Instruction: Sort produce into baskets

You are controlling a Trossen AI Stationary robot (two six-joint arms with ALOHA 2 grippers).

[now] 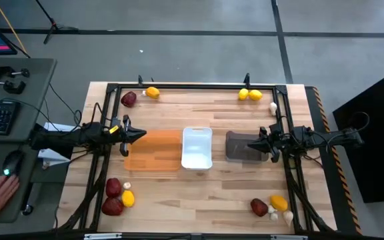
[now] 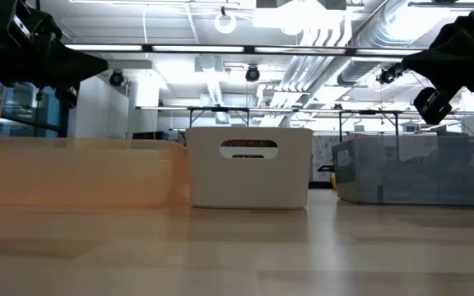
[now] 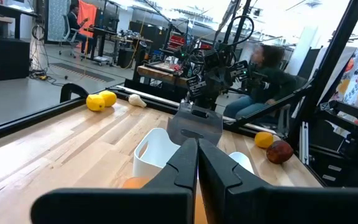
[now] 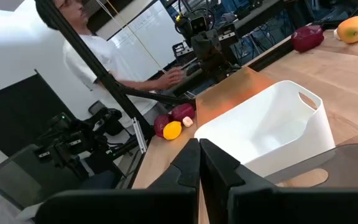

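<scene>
Three baskets stand in a row across the middle of the table: an orange tray [image 1: 153, 151] on the left, a white bin [image 1: 197, 148] in the centre touching it, and a dark grey bin [image 1: 242, 145] on the right, just apart from the white one; all three look bare inside from above.

The produce lies in four corner clusters, none in a basket; counted from the high view, there are four dark red pieces, five yellow ones and about six white bulbs. Far left: one dark red piece [image 1: 129, 99], one yellow piece [image 1: 153, 93] and one small bulb. Far right: two yellow pieces [image 1: 249, 95] and one white bulb [image 1: 273, 107]. Near left: two dark red pieces [image 1: 113, 196], one yellow [image 1: 128, 198] and one small bulb [image 1: 127, 185]. Near right: one dark red piece [image 1: 259, 207], one yellow [image 1: 279, 203] and roughly three bulbs [image 1: 287, 216], hard to separate.

The left gripper [image 1: 141, 135] hovers over the tray's left edge, its fingers pressed together on nothing; the right gripper [image 1: 253, 145] hangs above the grey bin, likewise closed and holding nothing.

The low view shows only the three baskets and both grippers raised well above them, and a bit of yellow produce through the gap between the white and grey bins; the wrist views alone show the fingers meeting, and people beyond the table.
</scene>
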